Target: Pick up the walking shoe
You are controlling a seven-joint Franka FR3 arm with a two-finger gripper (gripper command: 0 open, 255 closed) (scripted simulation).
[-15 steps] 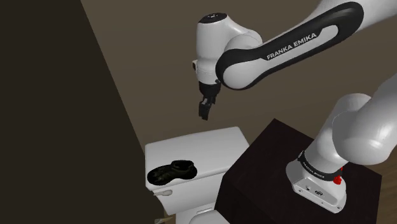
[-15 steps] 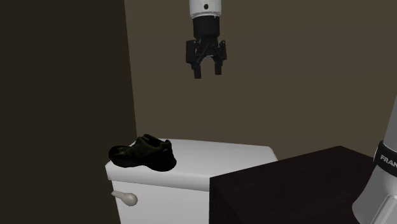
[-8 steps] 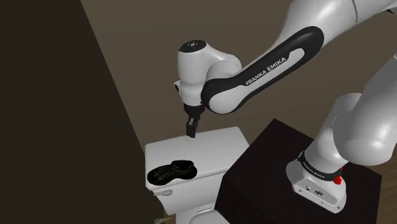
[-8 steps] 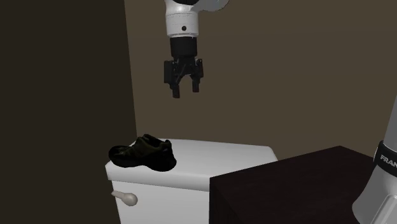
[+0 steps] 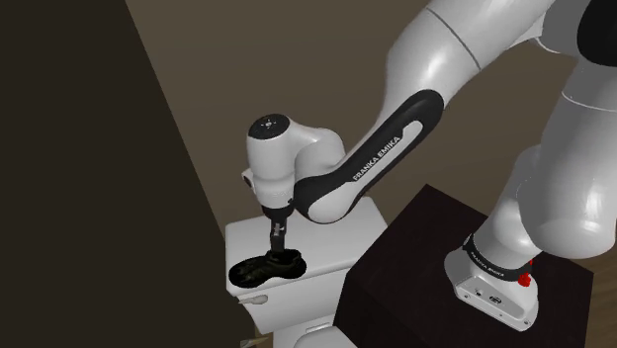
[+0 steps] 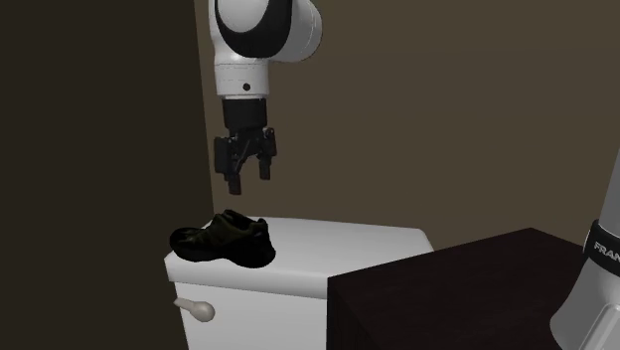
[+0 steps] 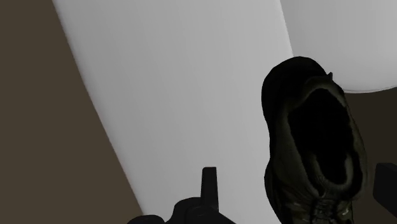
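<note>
Shoe (image 6: 224, 239) pickup hinges on the gripper (image 6: 250, 181), which hangs above the tank lid (image 6: 348, 244), fingers spread and empty. I judge it should drop straight down to straddle the sides by the opening. Dark and low-cut, it lies at the lid's end above the flush handle (image 6: 199, 310).

We see a dark black shoe (image 6: 224, 241) standing on its sole, its opening facing up. It sits on the white toilet tank lid (image 6: 348, 244), at the end above the handle (image 6: 196, 309).
</note>
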